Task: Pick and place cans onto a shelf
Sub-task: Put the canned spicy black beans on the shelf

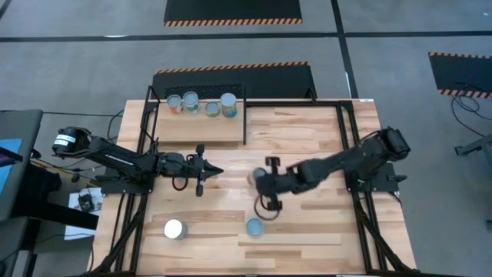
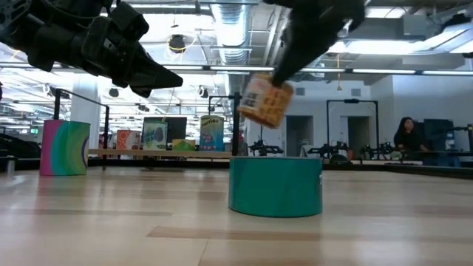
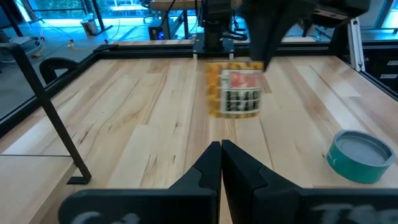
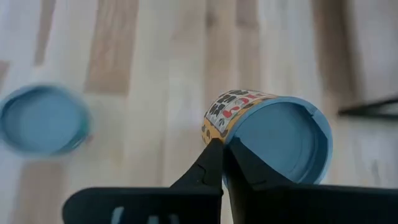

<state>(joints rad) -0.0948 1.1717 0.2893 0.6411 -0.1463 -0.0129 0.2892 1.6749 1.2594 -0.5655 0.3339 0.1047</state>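
My right gripper (image 1: 260, 178) is shut on an orange-labelled can (image 2: 264, 100) with a pale-blue end (image 4: 283, 140), held above the middle of the table. My left gripper (image 1: 211, 171) is shut and empty just to the can's left, pointing at it; its fingers show in the left wrist view (image 3: 221, 163). Several cans (image 1: 201, 104) stand upright on the shelf (image 1: 196, 127) at the back left. A teal can (image 1: 254, 227) and a silvery-topped can (image 1: 175, 228) stand on their bases near the front edge. My right gripper pinches the orange can at its rim (image 4: 222, 132), one finger on the labelled wall and the other on the pale-blue end. The fingers come slanting down from the table's right. The can hangs tilted below them, lifted clear of the table (image 2: 264, 100).
The black frame posts (image 1: 151, 115) edge the table on both sides. A pink and green can (image 2: 65, 148) stands at the left in the low view. The teal can (image 2: 275, 185) stands just below and nearer than the held can. A person (image 2: 405, 137) is in the room behind.
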